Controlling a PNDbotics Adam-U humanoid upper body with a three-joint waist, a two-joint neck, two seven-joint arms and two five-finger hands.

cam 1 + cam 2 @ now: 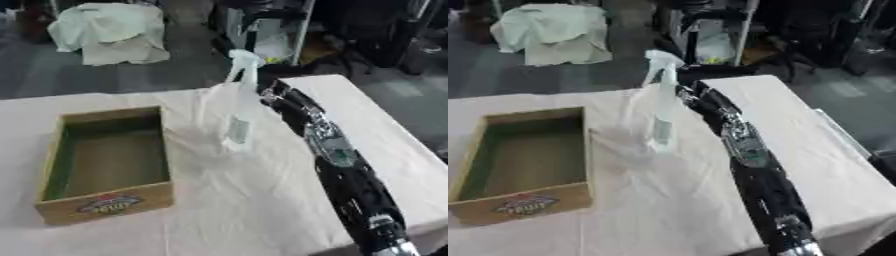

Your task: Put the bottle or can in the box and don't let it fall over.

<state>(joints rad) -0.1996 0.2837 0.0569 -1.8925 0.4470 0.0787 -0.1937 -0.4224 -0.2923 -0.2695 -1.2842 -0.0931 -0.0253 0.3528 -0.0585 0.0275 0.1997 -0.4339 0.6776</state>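
Observation:
A clear spray bottle [241, 117] with a pale trigger head stands upright on the cloth-covered table [245, 210], right of the box. The open wooden box [107, 197] with a coloured label on its front wall lies at the left, with nothing inside. My right arm comes up from the lower right corner. Its hand [275, 94] is right beside the bottle's upper part, on its right side. Whether the hand touches the bottle is not visible. My left hand shows in neither view.
The table's right edge [846, 145] runs close past my right arm. Beyond the far edge there is a cloth-draped object [109, 32] on the floor and a metal rack [267, 30].

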